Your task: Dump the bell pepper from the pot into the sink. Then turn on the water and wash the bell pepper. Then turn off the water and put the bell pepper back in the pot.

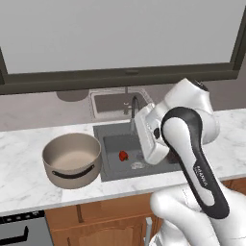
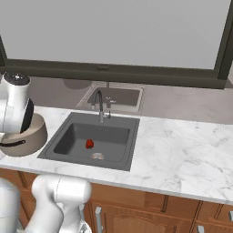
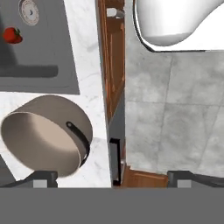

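Nearest me, the end effector [image 3: 111, 177] hangs with its fingertips [image 3: 43, 177] spread wide, holding nothing, above the counter's [image 1: 19, 163] front edge. Just beyond, the pot [image 1: 72, 160] stands upright on the marble, left of the sink [image 1: 110, 144]. The bell pepper [image 1: 123, 155] lies in the basin beside the drain [image 1: 137, 165], below the faucet [image 1: 133, 108].

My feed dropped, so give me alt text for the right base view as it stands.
A small red bell pepper lies on the floor of the dark grey sink, just behind the round drain, under the curved faucet. The beige pot stands upright on the marble counter left of the sink, partly hidden by the white arm.
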### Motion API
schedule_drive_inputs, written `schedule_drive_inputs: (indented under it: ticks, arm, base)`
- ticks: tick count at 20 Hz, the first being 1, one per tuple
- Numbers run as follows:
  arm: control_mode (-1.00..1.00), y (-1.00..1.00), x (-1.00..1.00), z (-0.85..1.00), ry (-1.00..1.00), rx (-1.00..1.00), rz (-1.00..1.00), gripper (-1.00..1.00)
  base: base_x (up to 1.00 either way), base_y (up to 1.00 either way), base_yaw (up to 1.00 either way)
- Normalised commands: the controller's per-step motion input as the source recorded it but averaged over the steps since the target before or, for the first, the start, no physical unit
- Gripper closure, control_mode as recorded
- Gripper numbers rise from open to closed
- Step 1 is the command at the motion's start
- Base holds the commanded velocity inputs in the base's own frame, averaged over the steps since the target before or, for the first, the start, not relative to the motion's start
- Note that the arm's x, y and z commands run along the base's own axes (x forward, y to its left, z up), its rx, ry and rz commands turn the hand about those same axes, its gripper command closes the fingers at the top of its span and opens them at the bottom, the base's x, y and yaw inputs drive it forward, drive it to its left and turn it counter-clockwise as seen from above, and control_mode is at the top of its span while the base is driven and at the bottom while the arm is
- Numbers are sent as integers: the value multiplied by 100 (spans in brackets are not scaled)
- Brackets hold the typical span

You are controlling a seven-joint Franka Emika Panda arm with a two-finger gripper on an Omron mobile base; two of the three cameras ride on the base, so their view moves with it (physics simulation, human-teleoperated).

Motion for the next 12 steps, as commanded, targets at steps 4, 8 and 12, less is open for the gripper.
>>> schedule_drive_inputs:
  ticks: [4,8,12]
  arm:
    - [-100,-100,-16,0,0,15,-24,-100]
    - [-100,-100,0,0,0,9,-27,-100]
    - [-100,-100,27,0,1,9,-27,-100]
  base:
    - [0,0,0]
    - [0,0,0]
    - [0,0,0]
